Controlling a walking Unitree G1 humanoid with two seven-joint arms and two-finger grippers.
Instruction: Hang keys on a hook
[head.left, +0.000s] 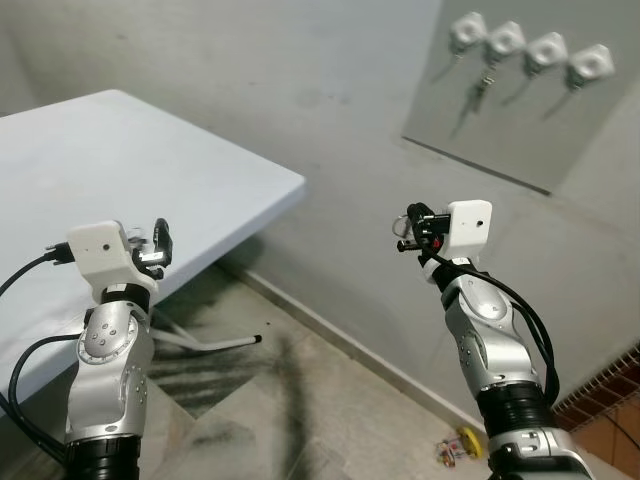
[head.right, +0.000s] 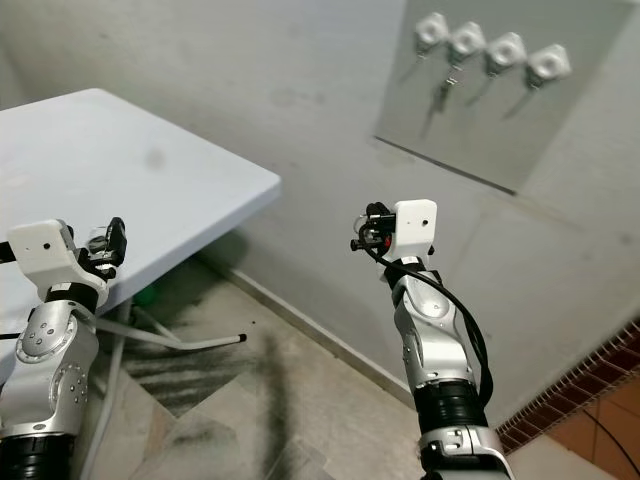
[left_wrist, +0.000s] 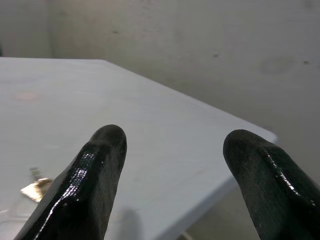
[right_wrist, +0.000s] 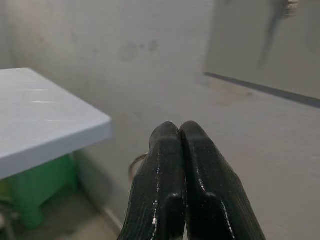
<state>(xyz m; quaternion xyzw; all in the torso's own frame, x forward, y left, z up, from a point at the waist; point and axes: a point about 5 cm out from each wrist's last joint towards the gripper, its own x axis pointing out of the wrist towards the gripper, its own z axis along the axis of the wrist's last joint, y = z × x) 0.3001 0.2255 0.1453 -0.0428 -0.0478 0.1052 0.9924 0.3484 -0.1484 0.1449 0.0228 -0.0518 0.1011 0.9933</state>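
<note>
Your right gripper (right_wrist: 179, 145) is pressed tight together w/ a thin metal ring (right_wrist: 135, 165) poking out beside the fingers, so you're most likely pinching a key ring; the keys themselves I can't make out. It's raised in front of the wall, below and to the left of the board (head.left: 520, 100) w/ four white hooks (head.left: 527, 50). One set of keys (head.left: 480, 90) is already hanging from the second hook from the left.

Your left gripper (left_wrist: 172, 165) is spread wide, holding nothing, hovering over the near edge of the white table (head.left: 150, 160). A brass key (left_wrist: 36, 186) lies on the tabletop just past the left finger.

Step in hand, as I read it: carry to the hook, not yet there. Next move: lift the right arm up and fwd toward a free hook, prob. the leftmost or one of the two on the right. You'll need the ring's opening facing the hook tip, then slide on and only then release. Approach slow; the ring is small and half hidden by the fingers.
</note>
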